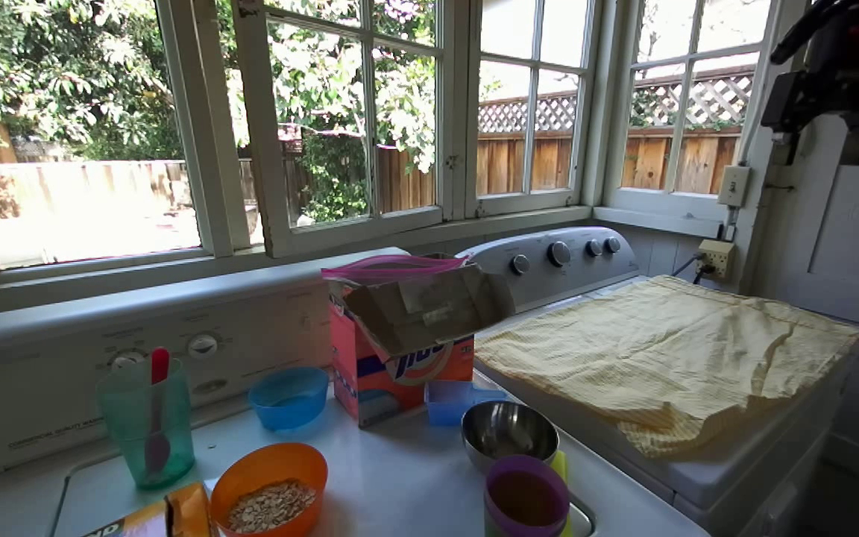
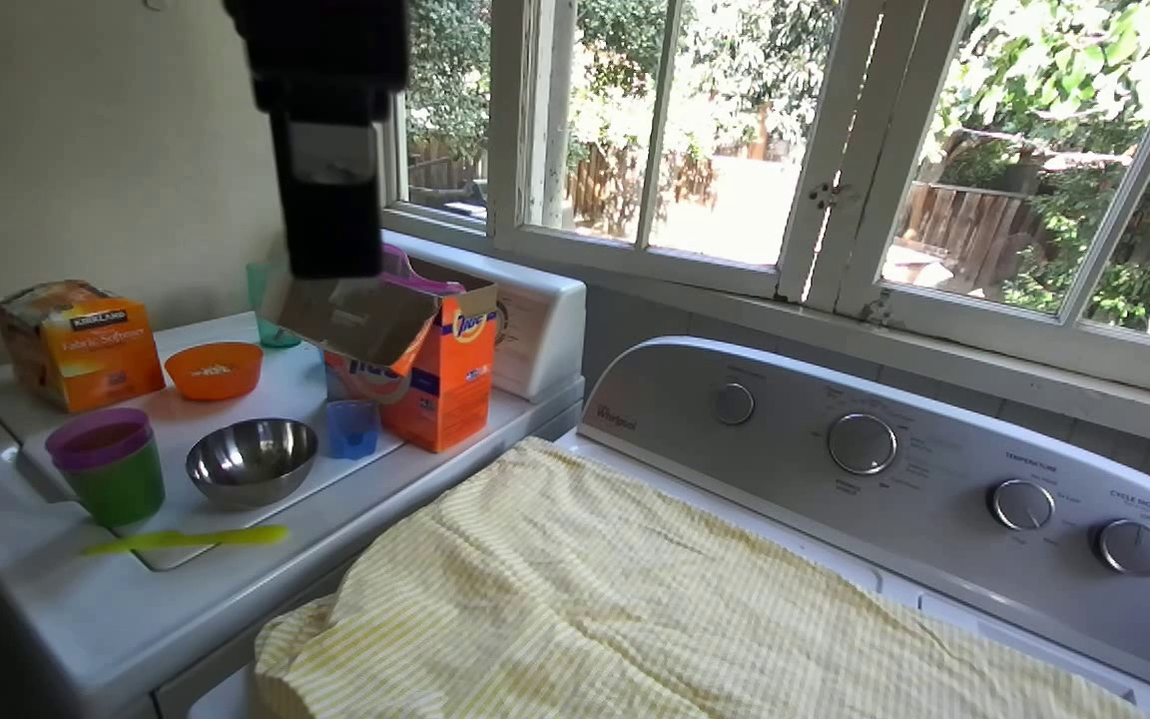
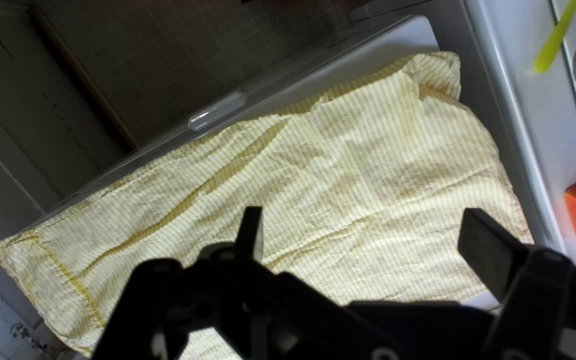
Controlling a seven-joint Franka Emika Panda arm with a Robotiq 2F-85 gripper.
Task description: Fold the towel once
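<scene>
While towel (image 3: 298,190) lies wrinkled, spread across white appliance (image 1: 735,462), jaws hang well above it, parted wide.

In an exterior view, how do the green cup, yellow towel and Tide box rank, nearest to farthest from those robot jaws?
1. Yellow towel: spread out below the jaws.
2. Tide box: mid-picture, left of the towel.
3. Green cup: at the picture's left, farthest away.
</scene>
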